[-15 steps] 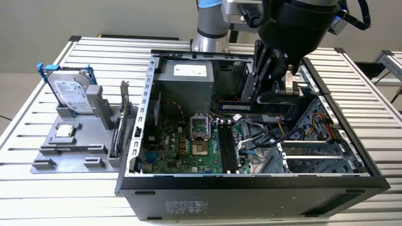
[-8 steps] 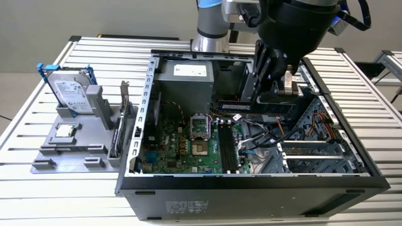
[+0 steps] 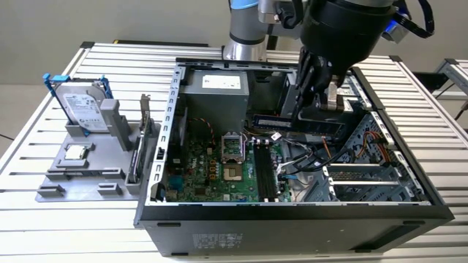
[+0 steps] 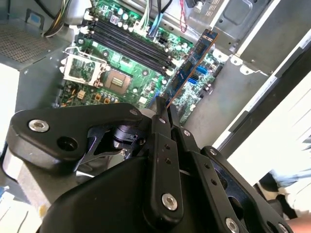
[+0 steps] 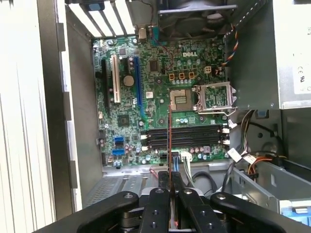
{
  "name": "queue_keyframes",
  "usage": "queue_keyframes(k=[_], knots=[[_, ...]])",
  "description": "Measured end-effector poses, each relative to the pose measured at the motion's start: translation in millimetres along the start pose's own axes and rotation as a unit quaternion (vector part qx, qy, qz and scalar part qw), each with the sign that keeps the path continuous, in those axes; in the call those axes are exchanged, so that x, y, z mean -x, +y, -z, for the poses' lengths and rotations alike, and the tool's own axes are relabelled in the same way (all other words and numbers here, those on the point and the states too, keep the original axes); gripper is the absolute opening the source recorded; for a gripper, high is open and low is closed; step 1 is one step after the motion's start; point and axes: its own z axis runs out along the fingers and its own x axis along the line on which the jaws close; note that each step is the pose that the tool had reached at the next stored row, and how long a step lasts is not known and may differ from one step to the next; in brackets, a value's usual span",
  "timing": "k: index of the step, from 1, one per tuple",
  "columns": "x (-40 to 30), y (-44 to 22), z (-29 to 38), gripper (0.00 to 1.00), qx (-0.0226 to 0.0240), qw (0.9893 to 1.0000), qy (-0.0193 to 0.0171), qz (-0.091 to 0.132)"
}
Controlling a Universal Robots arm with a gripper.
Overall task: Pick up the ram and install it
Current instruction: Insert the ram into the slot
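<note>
The ram point(image 3: 292, 123), a long blue stick with dark chips, hangs level inside the open computer case, above the motherboard point(image 3: 212, 170). My gripper point(image 3: 326, 112) is shut on the middle of it. In the second wrist view the ram point(image 4: 193, 60) juts out from my gripper point(image 4: 165, 109) over the board's edge. In the first wrist view the ram point(image 5: 169, 138) shows edge-on as a thin line rising from my gripper point(image 5: 170, 175) and crossing the black memory slots point(image 5: 187, 137). Those slots point(image 3: 264, 176) point(image 4: 127, 43) stand bare, below the ram and apart from it.
A grey holder point(image 3: 87, 164) on the exterior view's left carries a silver hard drive point(image 3: 80, 107), a dark card point(image 3: 142, 143) and a small chip point(image 3: 75, 153). Inside the case are the power supply point(image 3: 213, 92), loose cables point(image 3: 307, 156) and drive bays point(image 3: 365, 175). The case walls point(image 3: 172, 126) ring the board.
</note>
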Motion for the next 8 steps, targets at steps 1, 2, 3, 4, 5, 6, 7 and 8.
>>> queue_keyframes(k=[1,2,3,4,5,6,7,8], knots=[[0.0,0.0,0.0,0.00,0.0001,1.0000,-0.0001,-0.003],[0.0,0.0,0.0,0.00,0.0001,1.0000,-0.0002,-0.006],[0.0,0.0,0.0,0.00,0.0001,1.0000,-0.0003,-0.009],[0.0,0.0,0.0,0.00,0.0002,0.9999,-0.0004,-0.012],[0.0,0.0,0.0,0.00,0.0002,0.9999,-0.0005,-0.014],[0.0,0.0,0.0,0.00,0.0002,0.9999,-0.0006,-0.017],[0.0,0.0,0.0,0.00,0.0003,0.9998,-0.0007,-0.020],[0.0,0.0,0.0,0.00,0.0003,0.9998,-0.0008,-0.022]])
